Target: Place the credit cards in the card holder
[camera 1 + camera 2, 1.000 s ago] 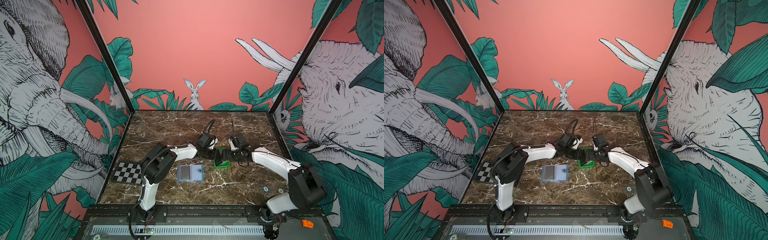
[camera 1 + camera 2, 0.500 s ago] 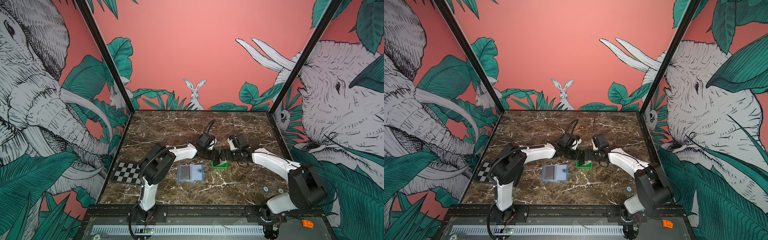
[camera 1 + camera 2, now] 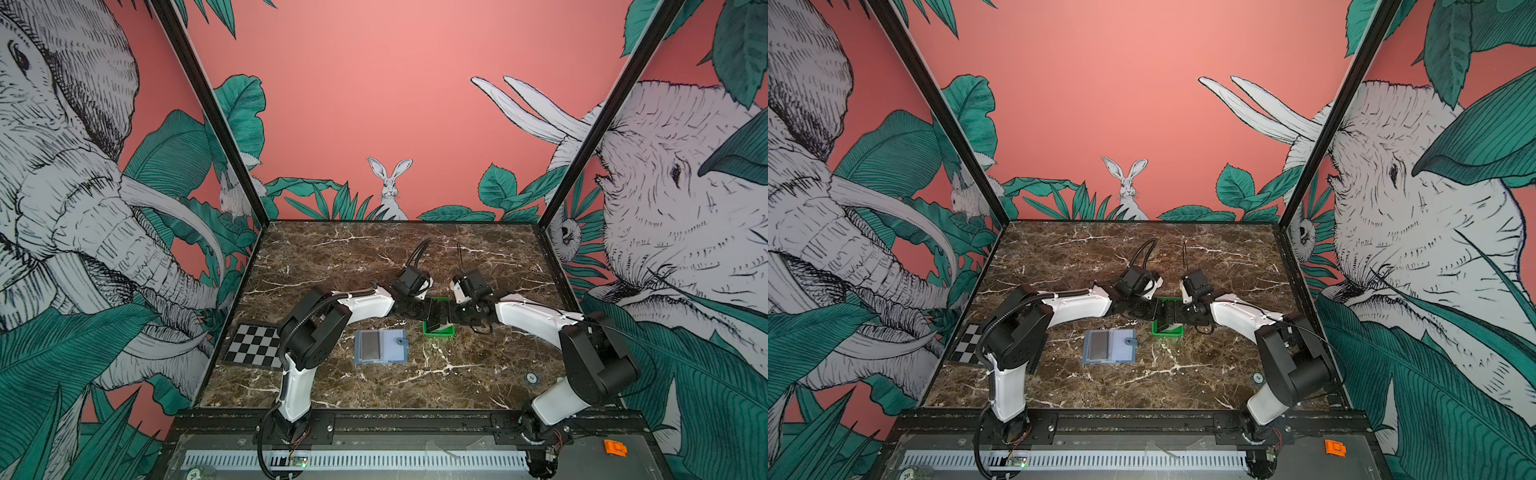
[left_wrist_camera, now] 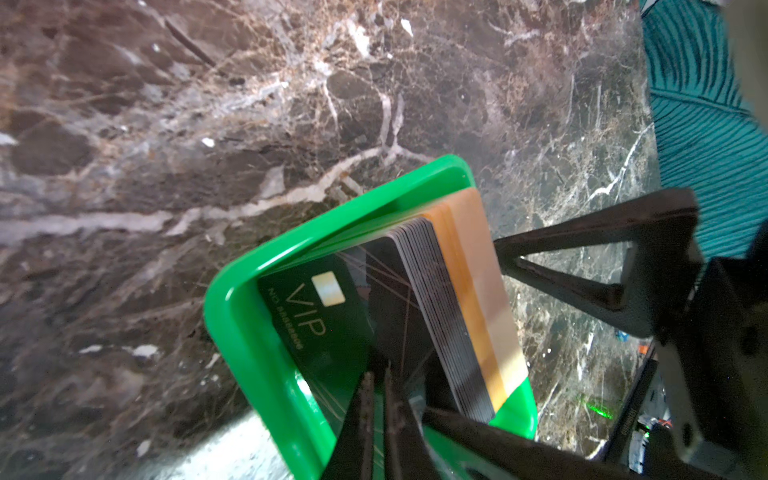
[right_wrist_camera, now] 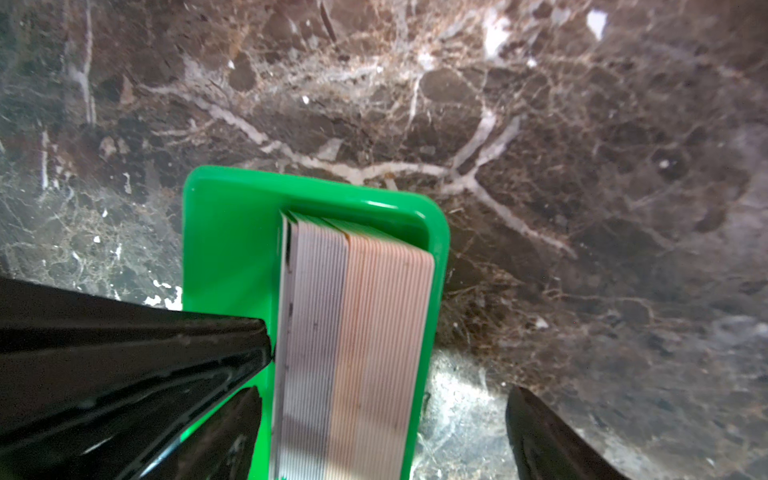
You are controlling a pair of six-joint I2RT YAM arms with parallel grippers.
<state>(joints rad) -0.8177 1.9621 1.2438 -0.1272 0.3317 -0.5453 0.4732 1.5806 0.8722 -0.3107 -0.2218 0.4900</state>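
The credit cards [image 4: 465, 291] stand on edge as a stack in a small green tray [image 4: 249, 332], grey and black ones in front of tan ones [image 5: 382, 332]. A black face with VIP lettering [image 4: 316, 316] shows beside the stack. My left gripper [image 4: 377, 376] is shut inside the tray, its tips at the front black card; I cannot tell whether a card is pinched. My right gripper [image 5: 382, 399] is open and straddles the stack, one finger in the tray and the other outside it. The slate-blue card holder [image 3: 380, 347] [image 3: 1109, 347] lies open in front of the tray, a grey card in its left sleeve.
A checkerboard plate [image 3: 253, 345] lies at the table's left edge, behind the left arm's elbow. A small round sticker [image 3: 531, 377] sits near the right arm's base. Both wrists meet over the green tray [image 3: 438, 332] at the middle of the marble table [image 3: 374, 257].
The left gripper's fingers have closed a little further inside the tray. The right gripper and the tray have edged slightly left. The card holder has not moved.
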